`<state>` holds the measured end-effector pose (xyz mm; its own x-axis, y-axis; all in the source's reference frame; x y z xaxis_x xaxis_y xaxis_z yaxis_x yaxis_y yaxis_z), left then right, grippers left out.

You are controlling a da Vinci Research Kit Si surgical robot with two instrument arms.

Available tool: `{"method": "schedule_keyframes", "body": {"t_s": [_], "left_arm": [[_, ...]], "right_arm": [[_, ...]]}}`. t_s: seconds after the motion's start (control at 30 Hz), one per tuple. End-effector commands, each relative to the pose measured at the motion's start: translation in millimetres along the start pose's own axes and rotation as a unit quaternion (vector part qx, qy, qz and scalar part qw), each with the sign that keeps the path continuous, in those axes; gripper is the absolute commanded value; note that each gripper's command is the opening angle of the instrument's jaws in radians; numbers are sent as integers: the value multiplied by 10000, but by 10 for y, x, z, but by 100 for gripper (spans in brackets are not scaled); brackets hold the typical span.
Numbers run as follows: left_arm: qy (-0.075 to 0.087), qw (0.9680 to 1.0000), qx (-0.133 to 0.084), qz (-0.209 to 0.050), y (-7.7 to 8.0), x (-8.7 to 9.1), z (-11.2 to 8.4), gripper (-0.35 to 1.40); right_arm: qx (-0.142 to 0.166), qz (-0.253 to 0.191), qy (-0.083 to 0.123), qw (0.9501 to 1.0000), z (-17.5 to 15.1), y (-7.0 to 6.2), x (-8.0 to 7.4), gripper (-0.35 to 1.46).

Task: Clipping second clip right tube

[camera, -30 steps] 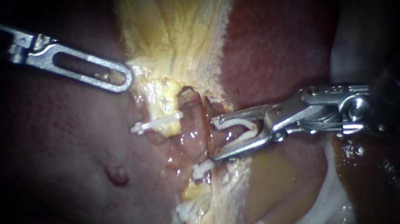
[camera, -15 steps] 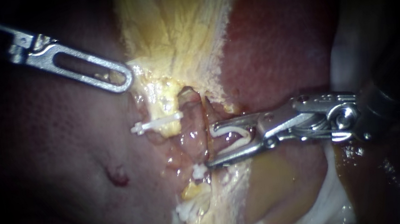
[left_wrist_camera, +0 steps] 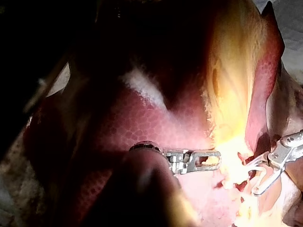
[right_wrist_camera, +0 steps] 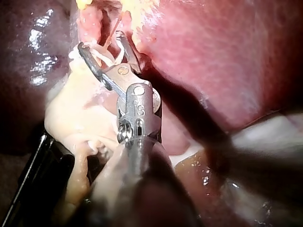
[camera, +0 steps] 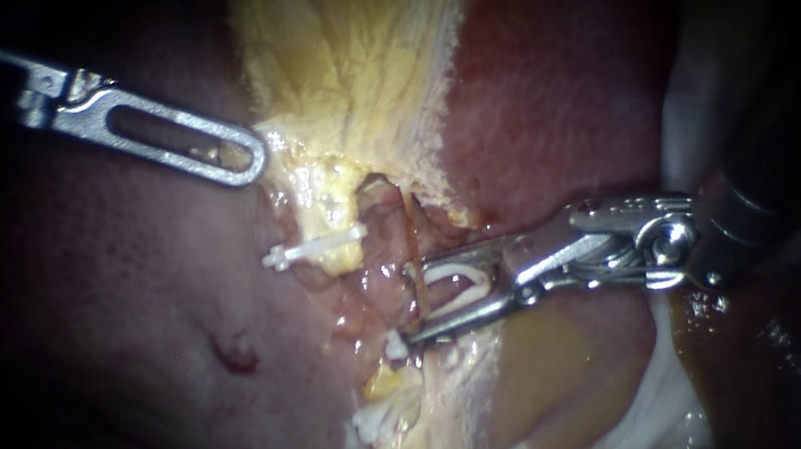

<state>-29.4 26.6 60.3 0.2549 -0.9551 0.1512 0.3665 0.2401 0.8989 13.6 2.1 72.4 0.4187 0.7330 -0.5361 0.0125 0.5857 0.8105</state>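
Note:
My right instrument (camera: 412, 302) comes in from the right with a white clip (camera: 463, 283) held between its jaws. The jaws straddle the pinkish right tube (camera: 418, 227), narrowed around it. Their lower tip lies against a white clip (camera: 396, 344) that sits on the tissue lower down. Another white clip (camera: 315, 249) crosses the left tube (camera: 380, 262). My left instrument (camera: 247, 159) lies shut on the edge of the yellow tissue (camera: 315, 179) at the upper left. In the right wrist view the jaws (right_wrist_camera: 99, 41) hold the clip (right_wrist_camera: 102, 54) around the tube.
Dark red liver (camera: 556, 86) lies to the right and upper right, and paler liver (camera: 129, 316) to the left. Yellow-white gallbladder tissue (camera: 350, 49) runs down the middle. White stringy tissue (camera: 644, 418) lies at the lower right.
My right instrument has moved left along the tube and its jaws have narrowed around it with the clip. The left instrument has not moved.

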Motion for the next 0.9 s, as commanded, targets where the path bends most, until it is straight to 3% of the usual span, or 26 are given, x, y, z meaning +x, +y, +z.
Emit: {"method": "schedule_keyframes", "body": {"t_s": [0.03,0.43,0.9], "left_arm": [[-1,10000,-1,1,0,0,0,-35],[-8,10000,-9,0,0,0,3,-35],[-7,10000,-8,0,0,0,3,-35]], "right_arm": [[1,-7,-1,10000,2,0,0,50],[254,-10,-128,9996,21,-2,0,49],[390,22,71,9992,20,-11,4,49]]}}
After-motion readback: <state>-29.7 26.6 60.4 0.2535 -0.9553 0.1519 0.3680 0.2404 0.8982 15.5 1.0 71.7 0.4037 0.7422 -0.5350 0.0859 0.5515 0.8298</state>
